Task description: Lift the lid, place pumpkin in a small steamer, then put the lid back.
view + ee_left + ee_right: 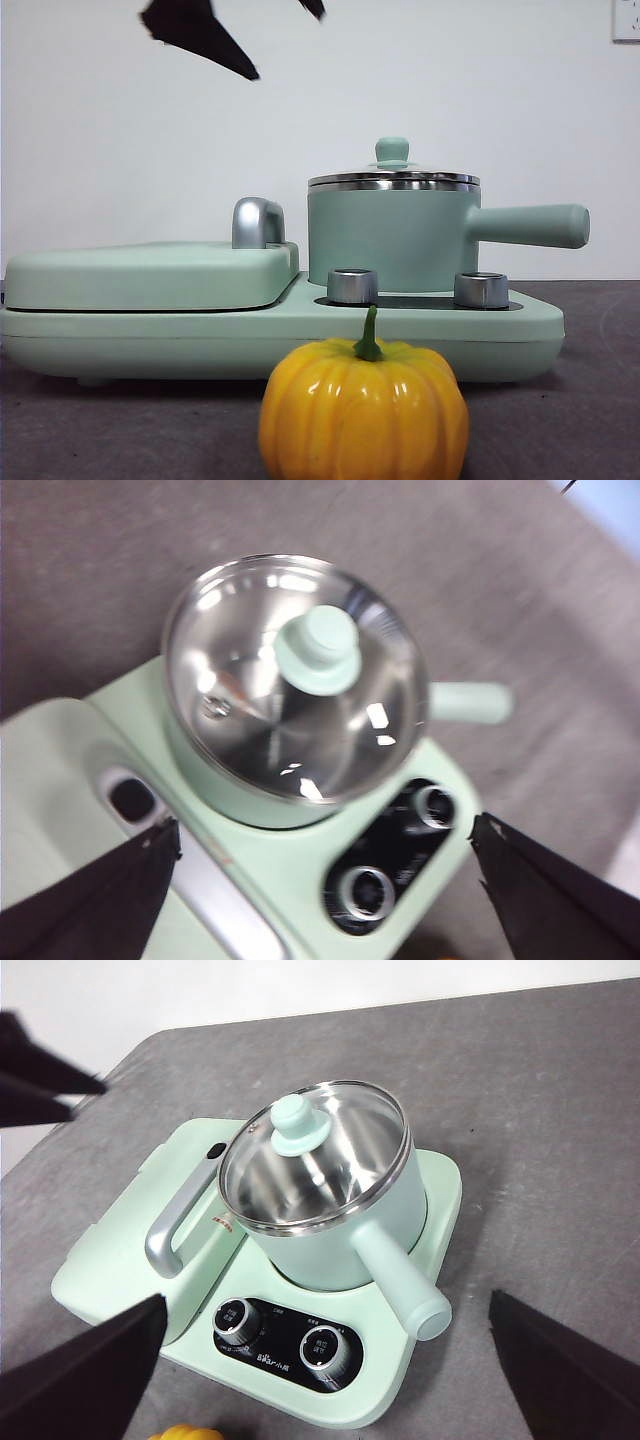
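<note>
Sitting closed on the small steamer, the lid was what I saw first: round glass, shiny steel rim, small mint-green knob on top. Through the glass the steel inside of the pot looked empty. The steamer was a mint-green cylinder with a steel rim, its long straight handle sticking out sideways. It stood on the cooker base, on the side with the black control panel and the two steel dials, just behind them. Beside it on the same base lay the flat mint-green griddle cover, shut, with its silver handle between cover and pot.

The pumpkin sat on the grey table in front of the base, close to the front camera, upright, glossy yellow-orange with ribs and a short green stem. It looked just clear of the base, but I couldn't be sure. In the right wrist view only a sliver of it showed at the frame edge.

Left gripper hung above the steamer, looking down at a slant at the lid, jaws spread wide, nothing between them, touching nothing. Right gripper was also up in the air on the dial side of the cooker, jaws wide apart and empty. In the front view I only got black tips near the top edge.
</note>
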`<action>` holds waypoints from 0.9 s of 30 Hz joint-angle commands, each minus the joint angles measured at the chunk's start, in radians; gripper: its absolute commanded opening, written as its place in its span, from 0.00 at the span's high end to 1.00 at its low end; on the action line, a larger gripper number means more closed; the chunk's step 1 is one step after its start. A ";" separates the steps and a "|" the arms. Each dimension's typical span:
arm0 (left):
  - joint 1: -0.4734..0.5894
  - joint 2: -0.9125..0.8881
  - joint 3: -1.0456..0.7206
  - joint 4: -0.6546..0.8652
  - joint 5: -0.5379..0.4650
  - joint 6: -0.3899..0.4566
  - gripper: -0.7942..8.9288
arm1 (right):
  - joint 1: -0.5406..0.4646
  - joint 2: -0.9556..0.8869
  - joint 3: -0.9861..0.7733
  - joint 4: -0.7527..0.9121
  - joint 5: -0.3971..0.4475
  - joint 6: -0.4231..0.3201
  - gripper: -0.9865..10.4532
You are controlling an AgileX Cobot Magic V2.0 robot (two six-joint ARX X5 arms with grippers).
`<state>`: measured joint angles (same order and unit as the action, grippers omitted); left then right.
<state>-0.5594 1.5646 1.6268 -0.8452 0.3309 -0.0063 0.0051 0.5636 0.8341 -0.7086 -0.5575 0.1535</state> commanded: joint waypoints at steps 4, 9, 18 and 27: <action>-0.055 0.269 0.372 -0.230 -0.122 0.070 0.44 | 0.000 0.003 0.013 0.013 -0.004 -0.012 0.46; -0.095 0.468 0.645 -0.345 -0.202 0.074 0.44 | 0.000 0.003 0.013 0.013 -0.004 -0.013 0.46; -0.143 0.629 0.745 -0.307 -0.230 0.125 0.44 | 0.000 0.003 0.013 0.015 -0.004 -0.012 0.47; -0.167 0.647 0.745 -0.286 -0.238 0.164 0.56 | 0.000 0.003 0.013 0.018 -0.003 -0.012 0.46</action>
<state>-0.7177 2.1944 2.3386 -1.1336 0.0990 0.1432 0.0051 0.5636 0.8341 -0.7059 -0.5571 0.1532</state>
